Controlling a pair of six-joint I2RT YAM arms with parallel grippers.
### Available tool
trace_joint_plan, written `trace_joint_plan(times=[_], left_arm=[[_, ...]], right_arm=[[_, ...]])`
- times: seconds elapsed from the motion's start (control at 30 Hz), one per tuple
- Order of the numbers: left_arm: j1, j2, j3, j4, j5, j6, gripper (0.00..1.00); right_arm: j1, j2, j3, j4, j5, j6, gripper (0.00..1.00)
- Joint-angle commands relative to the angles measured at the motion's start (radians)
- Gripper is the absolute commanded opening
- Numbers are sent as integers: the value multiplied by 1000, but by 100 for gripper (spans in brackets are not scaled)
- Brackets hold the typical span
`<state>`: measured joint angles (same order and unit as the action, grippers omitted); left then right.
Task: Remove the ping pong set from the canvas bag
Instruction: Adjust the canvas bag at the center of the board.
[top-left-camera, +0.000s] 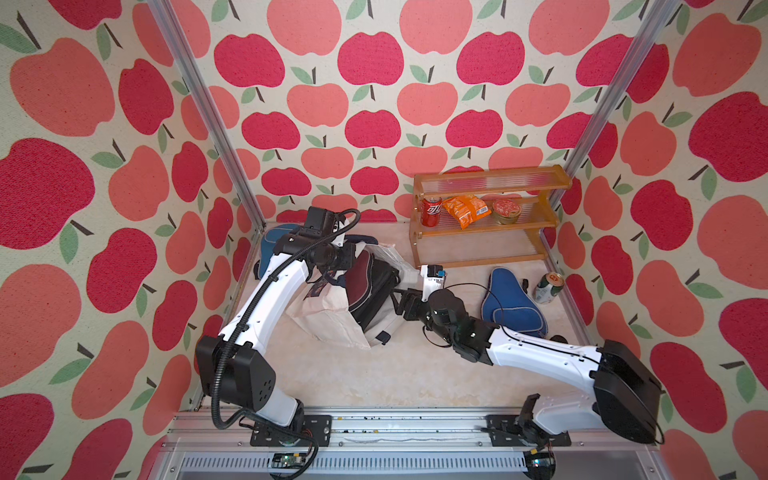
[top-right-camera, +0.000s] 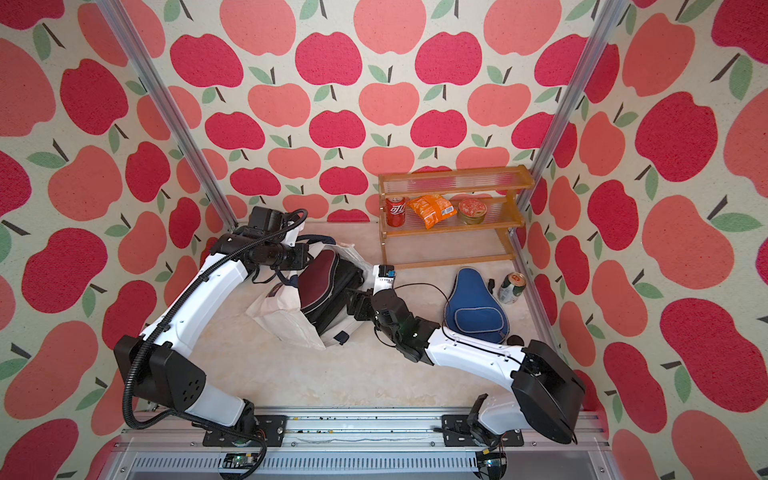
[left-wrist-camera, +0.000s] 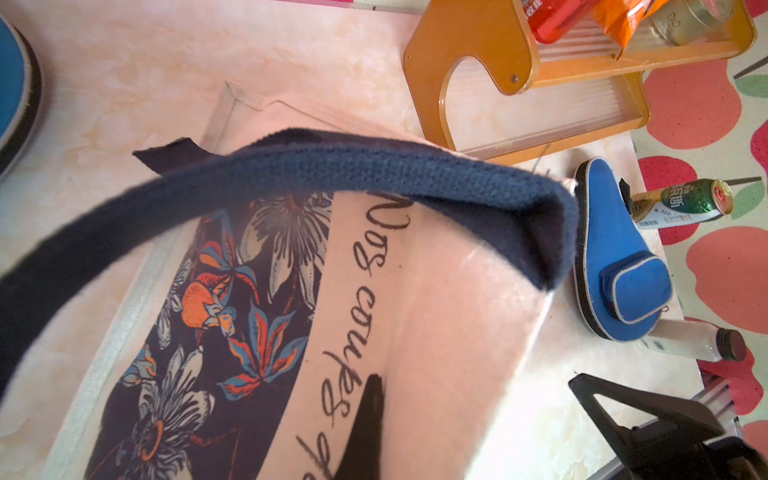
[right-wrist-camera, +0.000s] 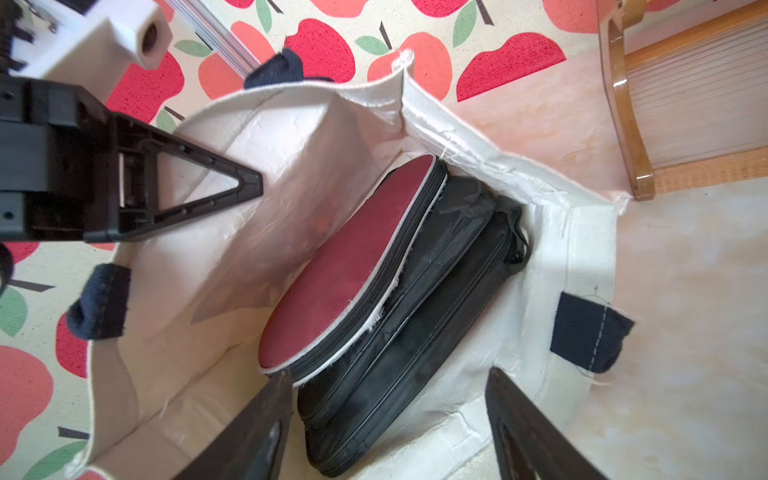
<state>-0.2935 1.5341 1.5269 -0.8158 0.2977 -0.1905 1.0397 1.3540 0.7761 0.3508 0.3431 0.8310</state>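
Observation:
The off-white canvas bag (top-left-camera: 328, 316) (top-right-camera: 282, 316) lies tipped with its mouth toward my right arm. My left gripper (left-wrist-camera: 372, 384) is shut on the bag's upper wall (left-wrist-camera: 436, 291), and one of its fingers (right-wrist-camera: 232, 183) shows inside the mouth. A navy strap (left-wrist-camera: 332, 166) arches over it. Inside the bag (right-wrist-camera: 291, 158) a maroon case (right-wrist-camera: 353, 266) (top-left-camera: 361, 278) rests on two black-edged pouches (right-wrist-camera: 436, 291). My right gripper (right-wrist-camera: 386, 378) (top-left-camera: 401, 299) is open at the mouth, its jaws straddling the pouches' near end. One blue case (top-left-camera: 513, 303) (left-wrist-camera: 615, 257) lies on the table; another (top-left-camera: 274, 241) sits behind my left arm.
A wooden shelf rack (top-left-camera: 486, 216) stands at the back right with a red can (top-left-camera: 431, 211), an orange snack bag (top-left-camera: 461, 210) and a tin (top-left-camera: 506, 211). A green can (top-left-camera: 548, 287) stands by the right wall. A white bottle (left-wrist-camera: 690, 340) lies beside the blue case.

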Motion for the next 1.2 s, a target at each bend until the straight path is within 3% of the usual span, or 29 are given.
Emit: trace_joint_plan(times=[0.0,0.13,0.5,0.93,1.17], left_arm=[[2,-41,-31,22,4,18,0],[2,-81,-86,76,31,41,0],[-1,-206,-237,232,91,54,0],[-17,-218,-280,254,92,40,0],[-24,-224,-283,257,105,37,0]], right_arm=[[0,-18,-40,48,26,102,75],[6,19,-64,160,-18,226,75],[55,189,-65,311,-43,402,71],[46,395,-58,463,-64,566,56],[33,447,-57,456,-87,619,52]])
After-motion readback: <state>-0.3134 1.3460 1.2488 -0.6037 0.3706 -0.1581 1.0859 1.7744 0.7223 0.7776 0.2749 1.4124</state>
